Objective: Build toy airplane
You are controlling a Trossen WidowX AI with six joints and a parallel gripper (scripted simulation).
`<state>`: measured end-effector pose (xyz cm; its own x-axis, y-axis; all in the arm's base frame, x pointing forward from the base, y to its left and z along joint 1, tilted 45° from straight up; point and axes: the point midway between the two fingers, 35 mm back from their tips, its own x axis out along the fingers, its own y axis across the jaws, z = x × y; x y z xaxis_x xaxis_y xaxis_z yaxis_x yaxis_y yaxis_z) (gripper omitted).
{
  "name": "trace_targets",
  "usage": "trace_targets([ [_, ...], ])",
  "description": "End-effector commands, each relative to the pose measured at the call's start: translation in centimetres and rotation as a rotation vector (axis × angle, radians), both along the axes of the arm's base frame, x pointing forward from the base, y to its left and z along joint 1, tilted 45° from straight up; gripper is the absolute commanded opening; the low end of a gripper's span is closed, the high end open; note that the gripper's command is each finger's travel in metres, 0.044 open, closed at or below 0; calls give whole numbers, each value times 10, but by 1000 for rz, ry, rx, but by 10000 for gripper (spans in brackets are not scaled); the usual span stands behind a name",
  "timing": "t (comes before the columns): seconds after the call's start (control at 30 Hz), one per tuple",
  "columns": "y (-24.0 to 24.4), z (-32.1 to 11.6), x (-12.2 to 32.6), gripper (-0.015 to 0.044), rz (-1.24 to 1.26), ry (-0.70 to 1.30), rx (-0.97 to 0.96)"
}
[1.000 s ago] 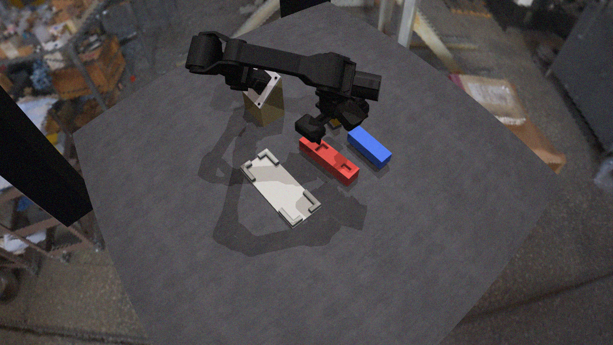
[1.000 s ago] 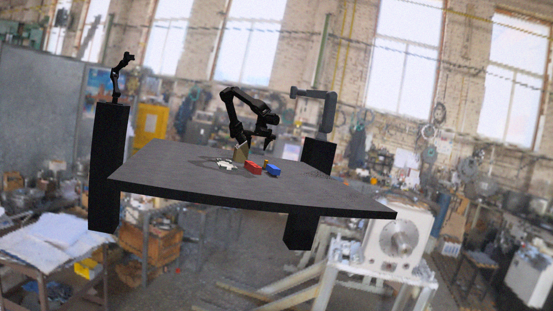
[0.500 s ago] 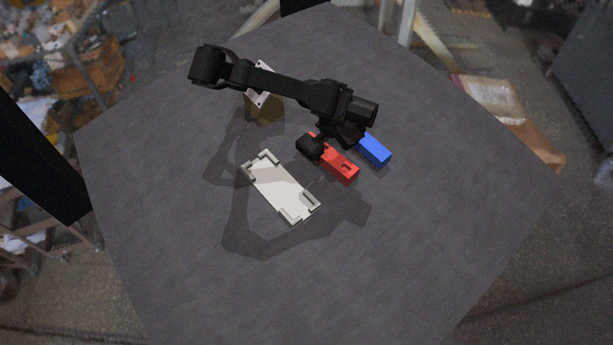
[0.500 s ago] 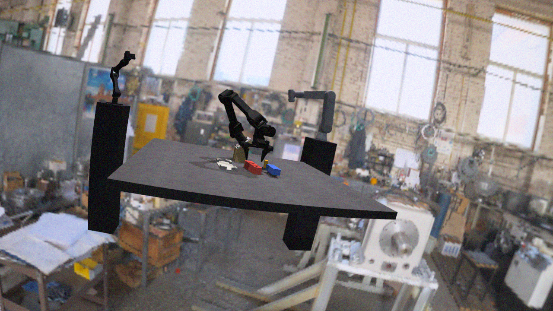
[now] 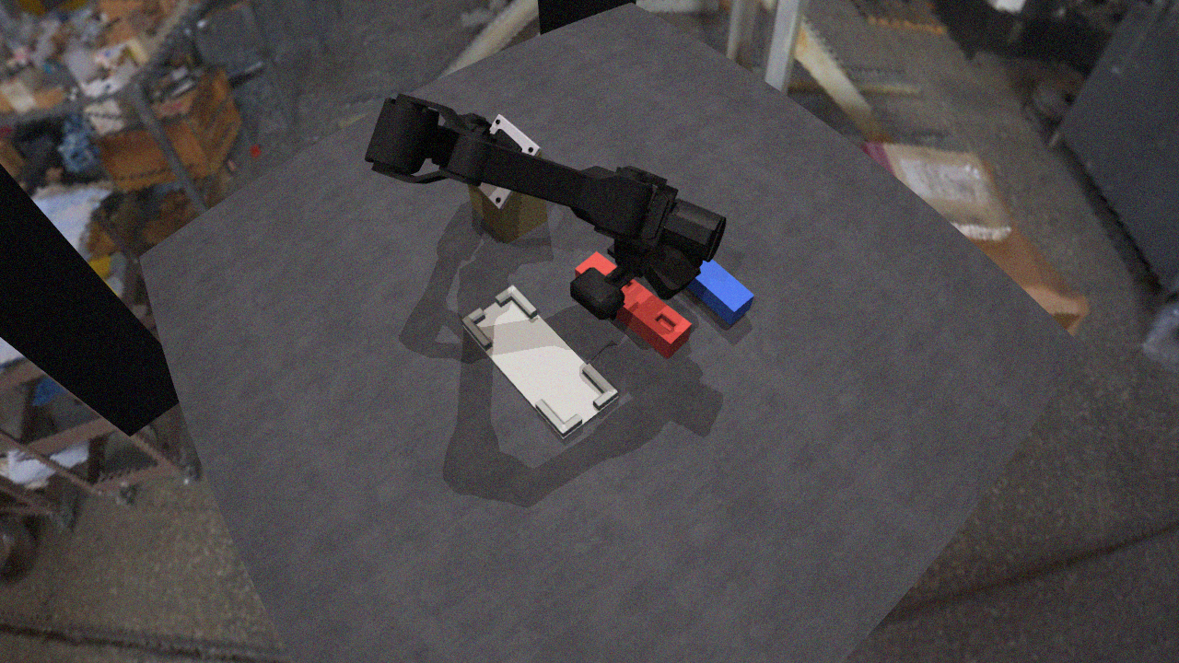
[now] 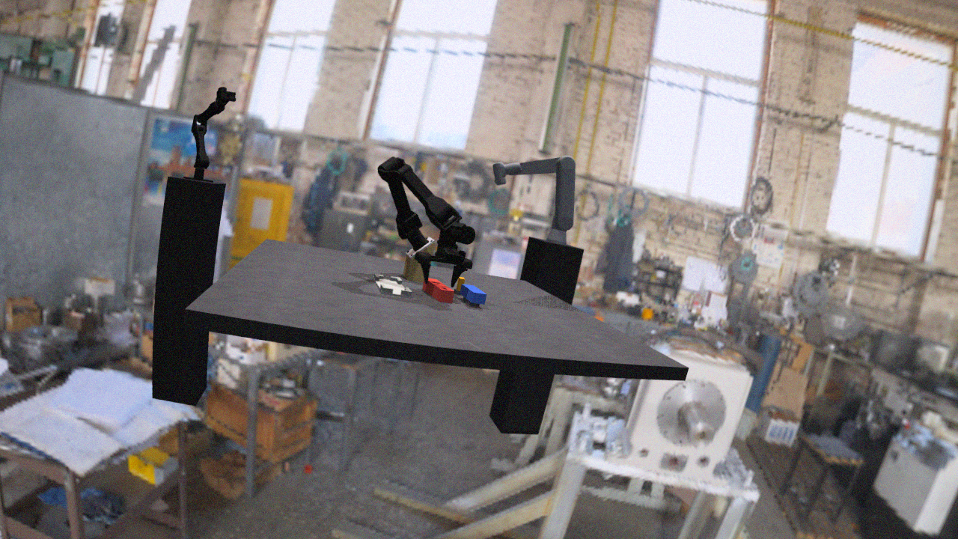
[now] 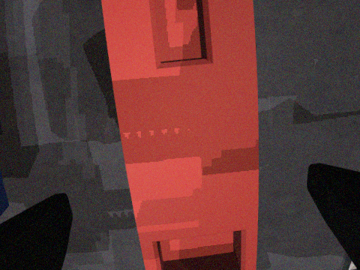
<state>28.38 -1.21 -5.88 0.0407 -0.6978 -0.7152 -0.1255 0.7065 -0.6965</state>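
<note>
The red fuselage [image 5: 645, 312] [image 6: 438, 290] [image 7: 195, 112] lies on the table outside the cradle, its two sockets facing up. My gripper [image 5: 633, 286] [image 6: 441, 282] [image 7: 192, 192] is open and empty, low over the fuselage, with one finger on each side of it. The pale cradle [image 5: 535, 363] [image 6: 390, 284] is empty, beside the fuselage. The blue wing [image 5: 722, 288] [image 6: 474, 294] [image 7: 2, 195] lies on the other side of the fuselage, roughly parallel. The yellow tail fin [image 6: 459, 284] stands behind the wing in the exterior view; the arm hides it in the top view.
The arm's tan base block [image 5: 510, 215] [image 6: 414, 268] stands behind the cradle on the dark table [image 5: 577, 536] [image 6: 321, 321]. The arm reaches over from there. Two other arms on black pillars stand beyond the table in the exterior view.
</note>
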Motion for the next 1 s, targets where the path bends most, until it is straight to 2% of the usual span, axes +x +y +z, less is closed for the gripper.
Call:
trace_targets([
  [0.0,-6,-5,-2,440,1,11,-8],
  [0.53,-23,-20,-3,440,1,11,-11],
  [0.83,-23,-20,-3,204,1,11,-11],
  [0.97,-23,-20,-3,177,1,11,-11],
])
